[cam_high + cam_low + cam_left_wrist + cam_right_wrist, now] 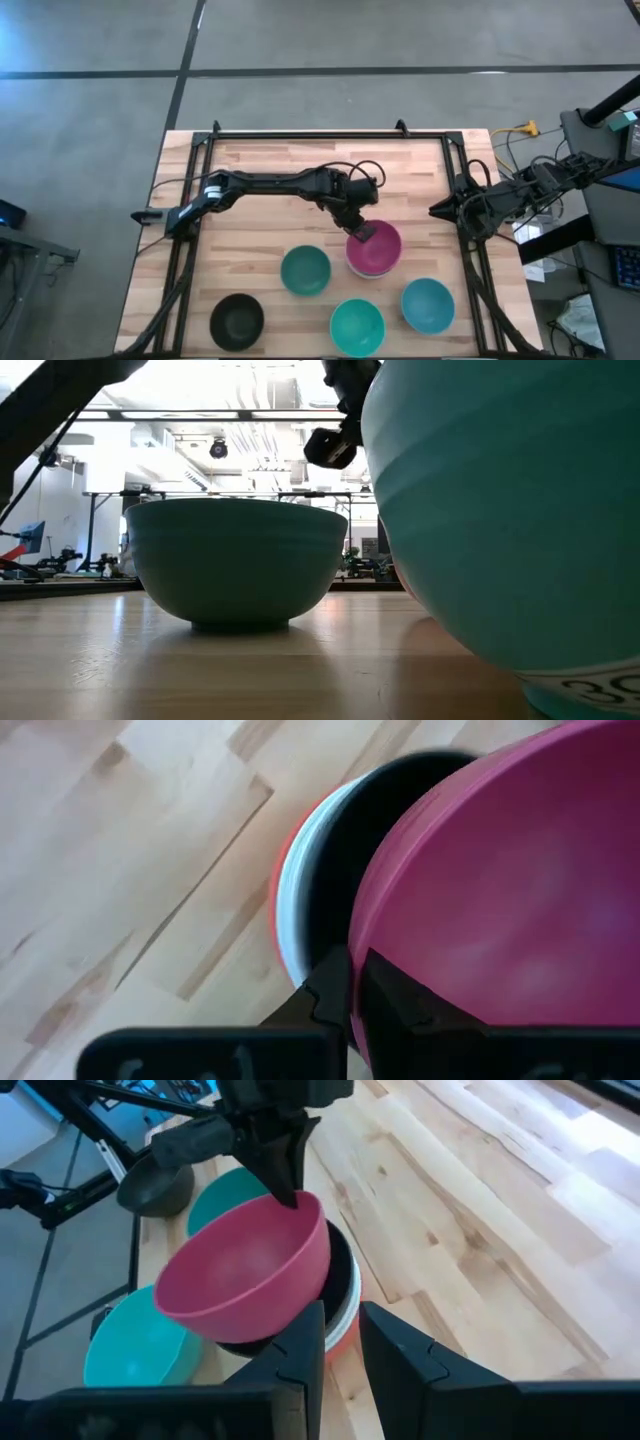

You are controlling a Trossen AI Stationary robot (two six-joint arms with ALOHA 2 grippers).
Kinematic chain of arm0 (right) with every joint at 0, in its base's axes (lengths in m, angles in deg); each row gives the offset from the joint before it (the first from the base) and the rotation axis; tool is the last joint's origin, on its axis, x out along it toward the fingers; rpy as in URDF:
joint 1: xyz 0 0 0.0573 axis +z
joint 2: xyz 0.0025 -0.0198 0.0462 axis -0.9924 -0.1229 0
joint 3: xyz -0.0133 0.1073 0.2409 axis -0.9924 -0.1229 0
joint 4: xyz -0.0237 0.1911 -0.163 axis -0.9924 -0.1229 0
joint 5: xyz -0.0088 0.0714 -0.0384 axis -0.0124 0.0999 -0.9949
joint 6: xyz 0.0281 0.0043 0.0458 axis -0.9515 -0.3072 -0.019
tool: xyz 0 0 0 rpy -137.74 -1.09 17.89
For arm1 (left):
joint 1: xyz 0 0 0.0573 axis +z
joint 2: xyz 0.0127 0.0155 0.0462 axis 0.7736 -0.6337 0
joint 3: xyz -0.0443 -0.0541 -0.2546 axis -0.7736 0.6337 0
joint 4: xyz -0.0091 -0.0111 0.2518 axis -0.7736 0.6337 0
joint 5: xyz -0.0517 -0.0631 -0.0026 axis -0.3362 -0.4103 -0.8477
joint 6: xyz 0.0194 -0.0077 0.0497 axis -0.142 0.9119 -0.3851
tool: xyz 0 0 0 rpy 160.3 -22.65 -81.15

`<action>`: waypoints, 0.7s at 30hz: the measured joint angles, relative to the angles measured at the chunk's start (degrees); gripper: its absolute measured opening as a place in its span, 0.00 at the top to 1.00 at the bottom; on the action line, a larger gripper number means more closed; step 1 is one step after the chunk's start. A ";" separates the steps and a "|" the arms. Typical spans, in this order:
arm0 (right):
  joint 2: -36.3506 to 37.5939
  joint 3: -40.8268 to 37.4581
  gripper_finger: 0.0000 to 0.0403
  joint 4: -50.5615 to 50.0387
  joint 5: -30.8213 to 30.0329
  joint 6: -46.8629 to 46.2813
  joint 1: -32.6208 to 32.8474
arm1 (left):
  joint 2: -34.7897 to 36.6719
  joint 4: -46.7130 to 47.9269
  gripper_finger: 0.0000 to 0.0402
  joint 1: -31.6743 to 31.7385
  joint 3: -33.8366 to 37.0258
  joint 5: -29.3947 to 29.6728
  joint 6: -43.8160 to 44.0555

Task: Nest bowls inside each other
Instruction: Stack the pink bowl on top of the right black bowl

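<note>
My left gripper [360, 232] is shut on a magenta bowl [245, 1275], which sits tilted over a stack of a black bowl [340, 1280], a white bowl [300, 890] and a red-pink bowl [345, 1342] near the table's middle. A dark teal bowl [305, 270], a turquoise bowl [357, 325], a blue bowl [428, 305] and another black bowl [237, 320] rest upright on their bases nearer the front edge. My right gripper [340, 1350] waits nearly shut over the table's right edge, holding nothing. My left gripper pinches the magenta bowl's rim [365, 955] on its far left side, one finger inside the bowl and one outside. The fingers [285, 1175] slant down from above. The bowl hangs tilted below them, its bottom sunk into the black bowl's opening; whether it touches there I cannot tell.
The far half of the wooden table [300, 165] is bare board. A black frame rail [330, 135] runs along the far edge and down both sides. The right arm [500, 200] and cables crowd the right edge.
</note>
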 joint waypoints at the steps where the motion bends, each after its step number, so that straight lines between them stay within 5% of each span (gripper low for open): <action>1: 0.05 -0.37 0.84 0.00 0.01 -0.47 0.00 | 0.00 -0.04 1.00 -0.08 0.72 0.00 0.04; 11: 0.03 -1.93 0.84 0.09 0.46 -4.51 0.00 | -0.09 -2.08 0.97 -0.59 2.51 0.13 -4.51; 21: -0.06 -2.07 0.84 0.53 2.04 -7.08 0.00 | 0.81 -2.08 0.71 -0.64 2.47 -1.66 -6.19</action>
